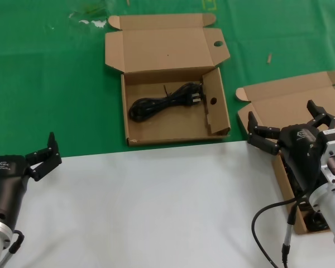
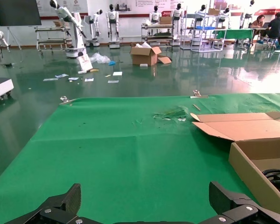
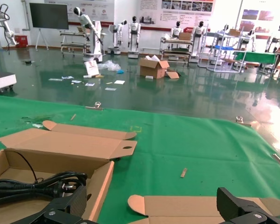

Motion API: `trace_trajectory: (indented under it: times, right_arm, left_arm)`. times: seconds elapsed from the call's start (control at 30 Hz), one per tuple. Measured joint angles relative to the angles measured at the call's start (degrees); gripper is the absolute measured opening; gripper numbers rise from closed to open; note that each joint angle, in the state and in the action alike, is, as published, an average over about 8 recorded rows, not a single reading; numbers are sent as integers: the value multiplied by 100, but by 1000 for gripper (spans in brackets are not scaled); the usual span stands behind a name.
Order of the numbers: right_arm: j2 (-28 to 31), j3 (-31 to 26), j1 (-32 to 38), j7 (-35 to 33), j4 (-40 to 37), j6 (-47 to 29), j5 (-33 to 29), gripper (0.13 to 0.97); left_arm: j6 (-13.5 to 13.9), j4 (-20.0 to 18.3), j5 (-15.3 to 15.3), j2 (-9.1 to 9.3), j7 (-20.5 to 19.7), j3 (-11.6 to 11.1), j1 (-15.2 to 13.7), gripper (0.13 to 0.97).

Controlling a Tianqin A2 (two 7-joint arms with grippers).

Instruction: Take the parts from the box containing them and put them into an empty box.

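The box with round holes (image 1: pixel 173 131) lies open at the middle back, and one coiled black power cord (image 1: pixel 164 103) rests inside it. The plain-lidded box (image 1: pixel 287 100) sits at the right, mostly hidden by my right arm; something dark (image 1: pixel 315 221) shows in its near end. My right gripper (image 1: pixel 285 121) hovers open over this box, holding nothing. My left gripper (image 1: pixel 42 156) stands open and empty at the near left, over the edge of the green cloth. The right wrist view shows the holed box (image 3: pixel 100 179), its cord (image 3: pixel 32 184) and the plain lid (image 3: pixel 200 205).
A white sheet (image 1: pixel 145 206) covers the near half of the table and green cloth (image 1: pixel 50 84) the far half. Small scraps (image 1: pixel 269 57) lie on the cloth at the back. In the left wrist view the holed box's wall (image 2: pixel 252 170) is off to one side.
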Motion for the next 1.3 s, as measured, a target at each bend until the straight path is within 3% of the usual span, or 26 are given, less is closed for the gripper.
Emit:
trace_trajectory:
  times: [1.3]
  right_arm:
    - [0, 0, 0, 0, 0, 0, 0, 966]
  left_arm:
    - [0, 0, 0, 0, -3, 0, 0, 966]
